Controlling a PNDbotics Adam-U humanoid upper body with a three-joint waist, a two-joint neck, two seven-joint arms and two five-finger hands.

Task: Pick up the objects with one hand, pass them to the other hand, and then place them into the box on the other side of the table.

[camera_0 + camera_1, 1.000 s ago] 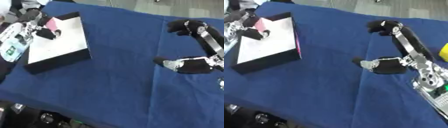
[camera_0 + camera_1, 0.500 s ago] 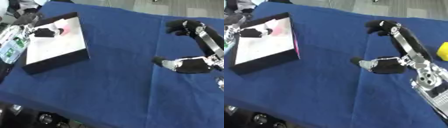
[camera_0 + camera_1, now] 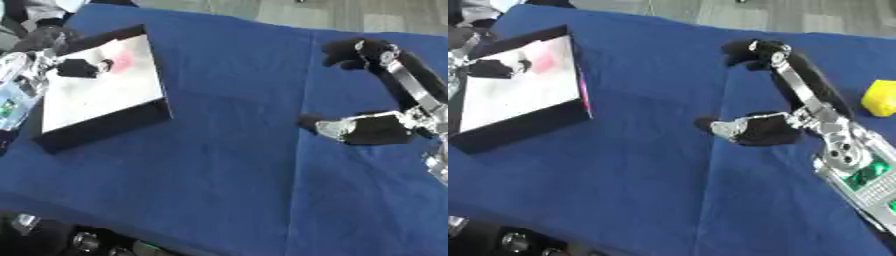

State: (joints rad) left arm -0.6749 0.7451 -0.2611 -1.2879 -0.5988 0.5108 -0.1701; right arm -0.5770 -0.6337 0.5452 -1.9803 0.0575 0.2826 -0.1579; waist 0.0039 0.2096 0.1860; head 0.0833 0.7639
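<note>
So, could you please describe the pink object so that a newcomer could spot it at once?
Start from the blue tablecloth and find the black-walled box with the pale floor at its left side. The pink object lies on that floor near the far end, just right of the left robot hand. It is the only pink patch on the pale floor.

Box [image 3: 96,105] left, perhaps object [image 3: 120,60] inside

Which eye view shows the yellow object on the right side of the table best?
The right eye view: the yellow object sits at its right edge on the blue cloth, beyond the right hand. The left eye view does not show it at all.
</note>
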